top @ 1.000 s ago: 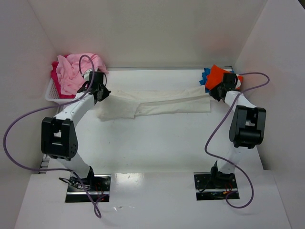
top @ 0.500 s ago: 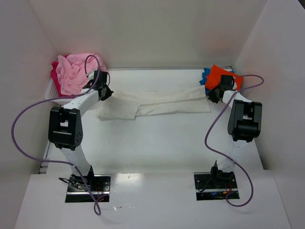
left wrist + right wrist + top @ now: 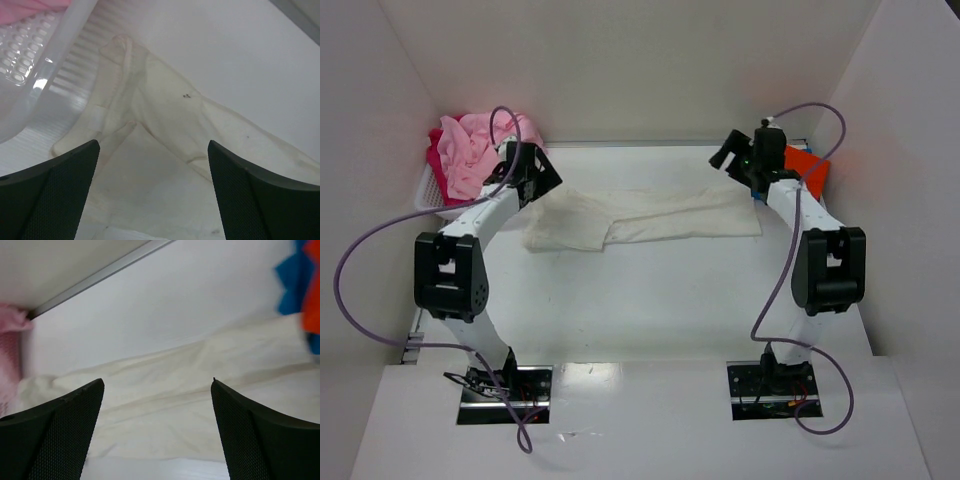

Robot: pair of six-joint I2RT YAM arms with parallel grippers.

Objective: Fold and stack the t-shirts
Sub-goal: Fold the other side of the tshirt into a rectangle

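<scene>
Table (image 3: 650, 300): the cream shirt (image 3: 650, 215) lies as a long folded band across the far half. Its left end is just beside the basket (image 3: 426, 192), its right end near the orange shirt (image 3: 807, 165). Left gripper (image 3: 152, 145) and right gripper (image 3: 157, 382) hover over those ends, jaws wide, holding nothing. My judgement: next fold goes end over end. I pinch all layers at each corner, low, and keep the edges aligned.

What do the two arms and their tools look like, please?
The left arm and right arm are alike: white links with boxy black joint housings, and a purple cable loops along each. The left tool and right tool have black, finely textured fingers.
</scene>
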